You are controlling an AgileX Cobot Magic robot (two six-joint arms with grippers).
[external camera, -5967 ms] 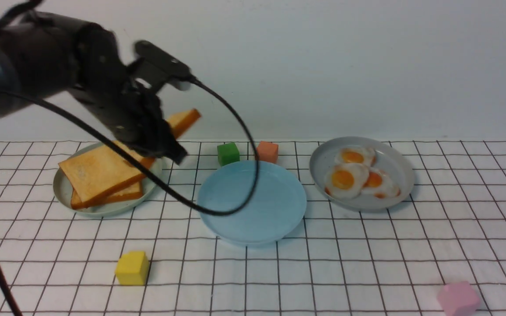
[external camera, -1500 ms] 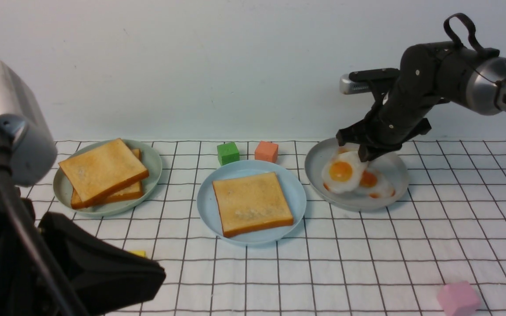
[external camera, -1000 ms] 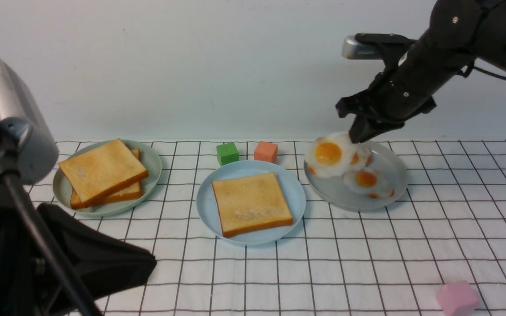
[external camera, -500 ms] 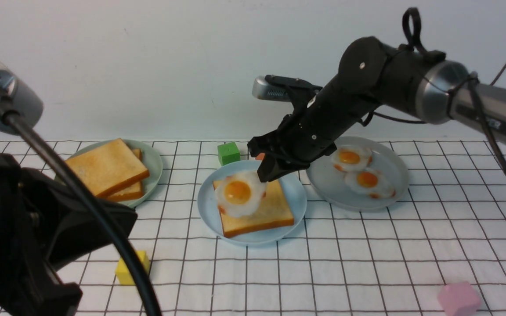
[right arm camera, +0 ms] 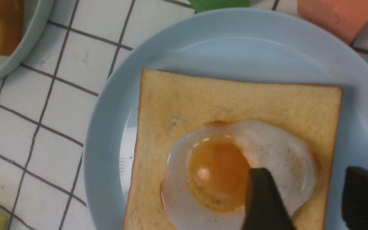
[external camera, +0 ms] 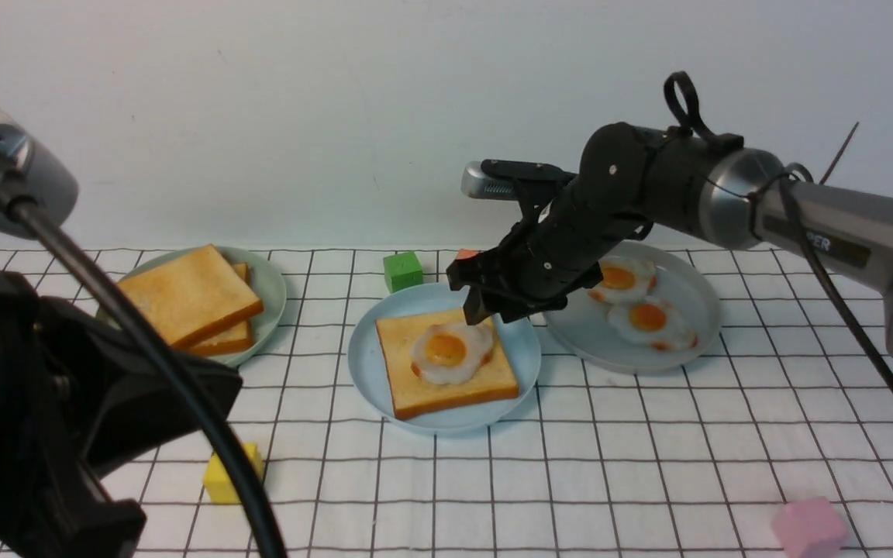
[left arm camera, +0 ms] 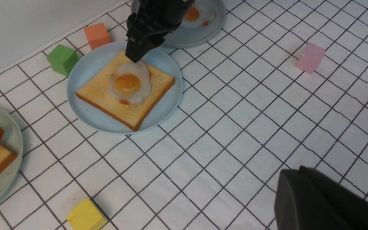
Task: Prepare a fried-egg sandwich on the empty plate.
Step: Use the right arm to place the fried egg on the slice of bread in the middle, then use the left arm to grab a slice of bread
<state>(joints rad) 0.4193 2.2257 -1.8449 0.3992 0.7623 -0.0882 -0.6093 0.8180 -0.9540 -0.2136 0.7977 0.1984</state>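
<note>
Looked forward over a white tablecloth (external camera: 648,465) ruled in a dark square grid, filling the lower two thirds of the frame. Showed the black right gripper (external camera: 495,311) reaching in from the right edge to just above centre, with both fingers spread and pinching nothing, poised just over the far edge of the egg. Showed the black left gripper (external camera: 214,395) bulking in the lower left, pressed together, with nothing seen in it. Placed the half-built fried-egg sandwich at centre, on the round, shallow sky-blue plate (external camera: 524,349): one thick square golden toast slice (external camera: 408,380) with a white, orange-yolked fried egg (external camera: 450,353) lying flat on top, and no upper slice yet. Held two more toast slices (external camera: 183,294) stacked on a pale grey-green plate (external camera: 272,291) at middle left, and two spare eggs (external camera: 648,316) on a grey plate (external camera: 694,310) at middle right. Judged the egg step done. Next called for clearing the right arm, then lifting a slice from the left stack and laying it squarely over the egg.
</note>
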